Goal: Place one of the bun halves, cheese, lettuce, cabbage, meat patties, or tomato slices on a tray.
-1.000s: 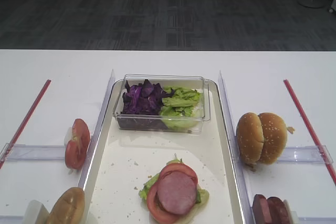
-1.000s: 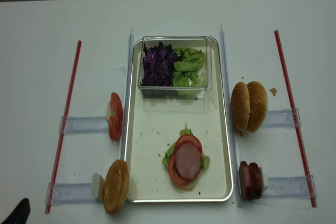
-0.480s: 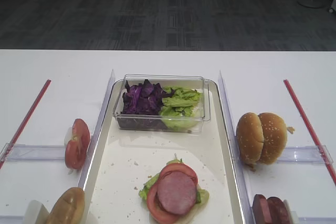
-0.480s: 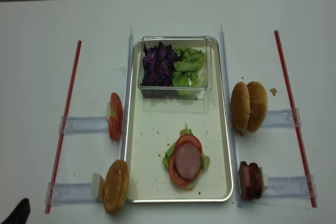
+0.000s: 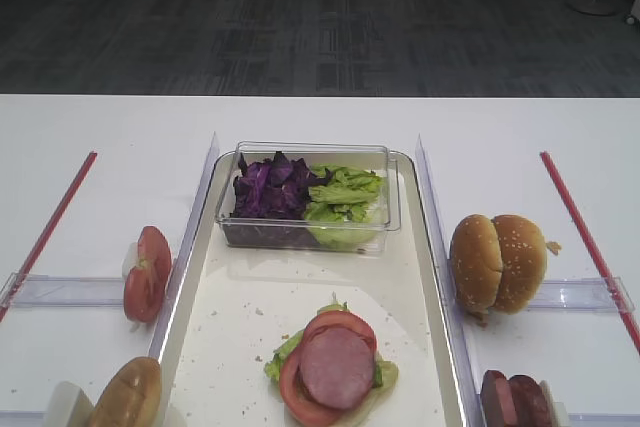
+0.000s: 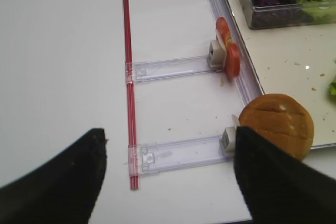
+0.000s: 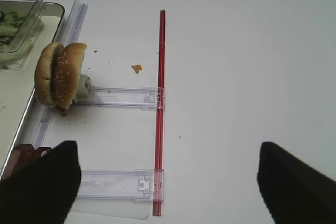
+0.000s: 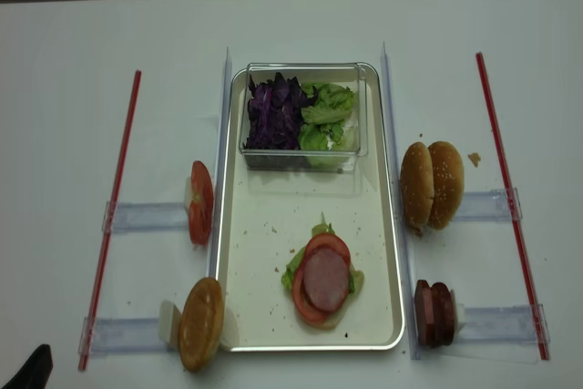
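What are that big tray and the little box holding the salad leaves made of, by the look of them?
The tray looks like metal: its raised rim is silvery and shiny, while the flat bottom is a dull off-white, perhaps a coating or liner. The box seems to be clear hard plastic: the purple cabbage and lettuce show straight through its glossy walls.
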Controlling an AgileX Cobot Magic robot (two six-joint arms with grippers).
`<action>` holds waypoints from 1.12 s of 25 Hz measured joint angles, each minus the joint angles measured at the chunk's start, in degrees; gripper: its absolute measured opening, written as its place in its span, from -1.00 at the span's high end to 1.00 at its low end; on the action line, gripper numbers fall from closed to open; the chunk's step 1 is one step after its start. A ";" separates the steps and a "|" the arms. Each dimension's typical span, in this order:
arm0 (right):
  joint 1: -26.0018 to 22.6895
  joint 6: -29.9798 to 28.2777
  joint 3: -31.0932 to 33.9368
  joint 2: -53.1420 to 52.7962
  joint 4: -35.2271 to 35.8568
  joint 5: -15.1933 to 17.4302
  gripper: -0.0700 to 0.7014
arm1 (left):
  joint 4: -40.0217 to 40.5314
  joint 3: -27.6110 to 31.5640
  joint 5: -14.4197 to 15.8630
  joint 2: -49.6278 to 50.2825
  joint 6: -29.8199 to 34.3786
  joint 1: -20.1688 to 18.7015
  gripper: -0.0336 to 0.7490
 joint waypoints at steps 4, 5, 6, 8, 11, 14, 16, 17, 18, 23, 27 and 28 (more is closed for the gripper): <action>0.00 0.00 0.00 0.00 0.00 0.00 -0.97 | 0.00 0.00 0.00 0.00 0.00 0.00 -0.29; 0.00 0.00 0.00 0.00 0.00 0.00 -0.97 | 0.00 0.00 0.00 0.00 0.00 0.00 -0.29; 0.00 0.00 0.00 0.00 0.00 0.00 -0.97 | 0.00 0.00 0.00 0.00 -0.38 0.00 -0.29; 0.00 0.00 0.00 0.00 0.00 0.00 -0.97 | 0.00 0.00 0.00 0.00 0.00 0.00 -0.29; 0.00 0.00 0.00 0.00 0.00 0.00 -0.97 | 0.00 0.00 0.00 0.00 -0.38 0.00 -0.29; 0.00 0.00 0.00 0.00 0.00 0.00 -0.97 | 0.00 0.00 0.00 0.00 0.00 0.00 -0.29; 0.00 0.00 0.00 0.00 0.00 0.00 -0.97 | 0.00 0.00 0.00 0.00 0.00 0.00 -0.29; 0.00 -0.03 0.00 0.00 0.00 0.00 -0.97 | 0.00 0.00 0.00 0.00 0.00 0.00 -0.29; 0.00 -0.03 0.00 0.00 0.00 0.00 -0.97 | 0.00 0.00 0.00 0.00 0.00 0.00 -0.29; 0.00 -0.14 0.00 0.00 0.00 0.00 -0.97 | 0.00 0.00 0.00 0.00 -0.38 0.00 -0.29; 0.00 -0.13 0.00 0.00 0.02 0.00 -0.97 | 0.00 0.00 0.00 0.00 0.00 0.00 -0.29; 0.00 -0.13 0.00 0.00 0.12 0.00 -0.97 | 0.00 0.00 0.00 0.00 0.00 0.00 -0.29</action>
